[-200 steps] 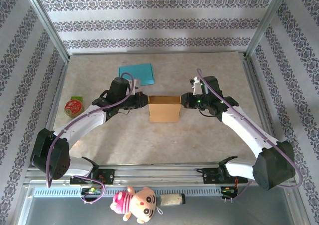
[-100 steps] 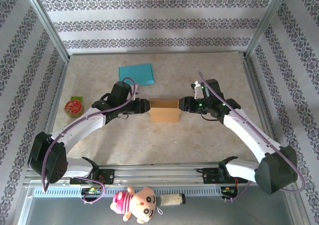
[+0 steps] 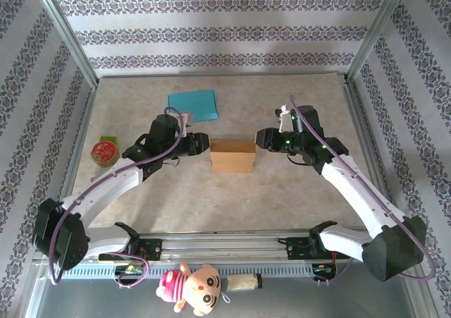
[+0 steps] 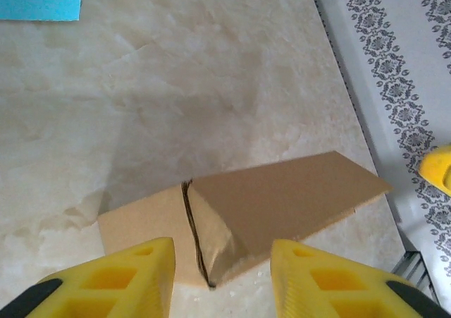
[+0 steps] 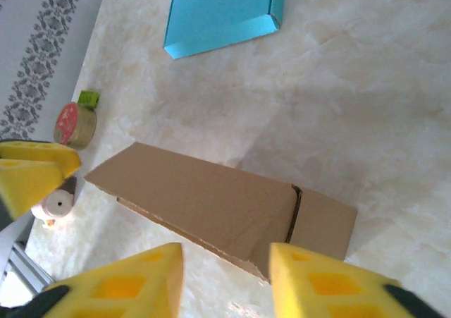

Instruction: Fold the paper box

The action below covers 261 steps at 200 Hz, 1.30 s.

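brown cardboard box (image 3: 232, 156) lies on the table (image 3: 296, 198) between left gripper (image 3: 201, 144) and right gripper (image 3: 261, 139), both jaws parted, empty. it looks light, thin and easily creased, so pinch the end flaps.

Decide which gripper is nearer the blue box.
Left. The left gripper sits just on the near side of the blue box, by the left end of the brown paper box; the right gripper is farther off, at that box's right end.
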Each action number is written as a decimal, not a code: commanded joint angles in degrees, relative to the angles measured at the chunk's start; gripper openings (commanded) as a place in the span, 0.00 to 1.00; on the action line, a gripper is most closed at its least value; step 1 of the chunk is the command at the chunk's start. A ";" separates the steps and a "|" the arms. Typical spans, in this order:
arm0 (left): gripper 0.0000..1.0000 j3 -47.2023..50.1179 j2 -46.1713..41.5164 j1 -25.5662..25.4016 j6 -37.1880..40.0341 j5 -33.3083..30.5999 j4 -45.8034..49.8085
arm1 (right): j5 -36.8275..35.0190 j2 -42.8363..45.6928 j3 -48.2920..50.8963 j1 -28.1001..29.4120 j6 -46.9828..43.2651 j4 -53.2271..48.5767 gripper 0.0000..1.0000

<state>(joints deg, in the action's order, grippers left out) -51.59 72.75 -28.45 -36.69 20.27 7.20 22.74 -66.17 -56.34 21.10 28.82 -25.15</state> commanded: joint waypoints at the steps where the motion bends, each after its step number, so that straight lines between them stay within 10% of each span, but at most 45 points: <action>1: 0.36 -4.18 4.24 -0.47 -3.74 0.81 -3.29 | -0.35 -2.04 -1.76 -0.29 0.03 1.11 0.30; 86: 0.18 -1.24 8.22 -0.97 -8.36 7.47 -5.56 | 0.02 -5.11 3.19 2.66 0.36 1.68 0.15; 181: 0.16 0.21 6.09 -2.40 -7.12 3.26 -3.01 | -1.17 -2.91 1.69 2.99 0.90 0.30 0.19; 261: 0.38 -0.14 3.89 -2.45 -6.91 3.14 -0.58 | -6.22 -0.32 2.80 2.82 0.01 -2.18 0.31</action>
<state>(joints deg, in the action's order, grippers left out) -51.53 78.98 -30.26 -44.53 23.49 2.76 19.38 -67.64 -54.70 23.53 29.76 -25.02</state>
